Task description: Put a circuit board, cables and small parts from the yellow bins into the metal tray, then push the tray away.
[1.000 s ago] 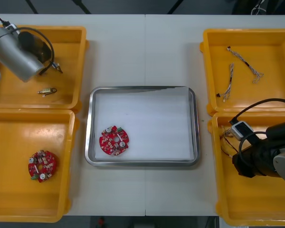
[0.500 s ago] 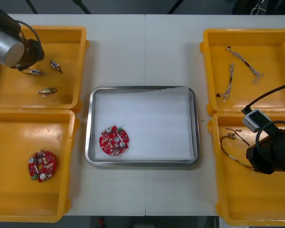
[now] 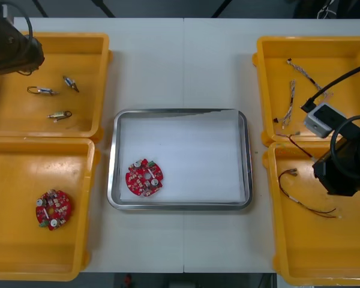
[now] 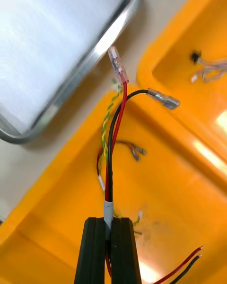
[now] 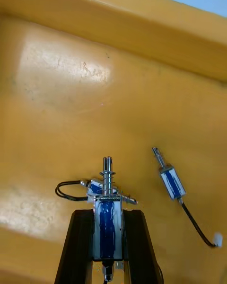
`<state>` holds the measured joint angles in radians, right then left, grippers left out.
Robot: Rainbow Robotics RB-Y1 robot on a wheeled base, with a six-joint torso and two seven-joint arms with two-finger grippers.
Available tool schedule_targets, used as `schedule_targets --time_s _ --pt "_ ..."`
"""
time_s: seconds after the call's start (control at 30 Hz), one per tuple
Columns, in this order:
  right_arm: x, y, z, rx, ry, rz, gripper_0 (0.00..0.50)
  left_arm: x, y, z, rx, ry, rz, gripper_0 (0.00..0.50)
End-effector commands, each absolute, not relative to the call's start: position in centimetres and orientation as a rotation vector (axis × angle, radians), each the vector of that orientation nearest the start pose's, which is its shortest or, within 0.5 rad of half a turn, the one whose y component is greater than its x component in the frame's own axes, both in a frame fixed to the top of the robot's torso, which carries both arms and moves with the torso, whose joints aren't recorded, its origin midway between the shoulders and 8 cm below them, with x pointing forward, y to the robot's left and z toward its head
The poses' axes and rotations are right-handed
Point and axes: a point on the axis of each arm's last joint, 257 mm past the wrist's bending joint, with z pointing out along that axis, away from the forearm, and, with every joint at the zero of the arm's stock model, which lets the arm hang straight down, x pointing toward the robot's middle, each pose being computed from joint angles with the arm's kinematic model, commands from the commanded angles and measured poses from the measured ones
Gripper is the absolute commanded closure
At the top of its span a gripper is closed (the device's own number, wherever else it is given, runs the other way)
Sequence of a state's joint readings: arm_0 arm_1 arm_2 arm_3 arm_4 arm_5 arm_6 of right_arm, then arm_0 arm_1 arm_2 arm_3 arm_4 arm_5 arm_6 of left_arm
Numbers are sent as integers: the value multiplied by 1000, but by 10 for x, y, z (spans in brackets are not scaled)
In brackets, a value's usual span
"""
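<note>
Nearest you, one circuit board (image 3: 53, 209) lay in the near left yellow bin (image 3: 12, 180), a second board (image 3: 144, 177) inside the metal tray (image 3: 180, 206) in the middle of the table (image 3: 180, 66). Your right arm (image 3: 347, 167) hung over the near right bin (image 3: 306, 252), and the right claw (image 4: 109, 223) was pinched shut on a red and black cable (image 4: 115, 137), wire ends poking out past the fingers. Farther out, your left arm (image 3: 11, 51) hovered over the far left bin (image 3: 84, 60), the left claw (image 5: 108, 215) clamping a small metal part (image 5: 108, 184); other parts (image 5: 170, 182) lay on the bin floor.
</note>
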<state>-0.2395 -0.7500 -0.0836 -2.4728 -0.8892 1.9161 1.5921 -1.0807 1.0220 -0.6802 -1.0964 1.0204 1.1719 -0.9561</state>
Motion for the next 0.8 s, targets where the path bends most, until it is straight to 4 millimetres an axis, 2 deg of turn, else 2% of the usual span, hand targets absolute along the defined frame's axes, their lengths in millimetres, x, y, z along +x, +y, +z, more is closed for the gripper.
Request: schedule_targets --time_s 0.03,0.27,0.43,0.63,0.8 --pt "366 -228 -107 -1021 2286 -101 500 617 396 -42 -454 2381 -15 500" --pt "363 -201 -93 -1175 2237 -30 500 588 386 -39 -444 2440 -51 500" --pt "361 -178 -87 -1313 2183 -52 500 573 381 -36 -434 2460 -68 500" --pt "355 -150 -93 -1474 2134 -86 500 557 372 -41 -408 2464 -110 500" --pt "349 -136 -113 -1607 2135 -118 500 549 353 -57 -361 2473 -126 500"
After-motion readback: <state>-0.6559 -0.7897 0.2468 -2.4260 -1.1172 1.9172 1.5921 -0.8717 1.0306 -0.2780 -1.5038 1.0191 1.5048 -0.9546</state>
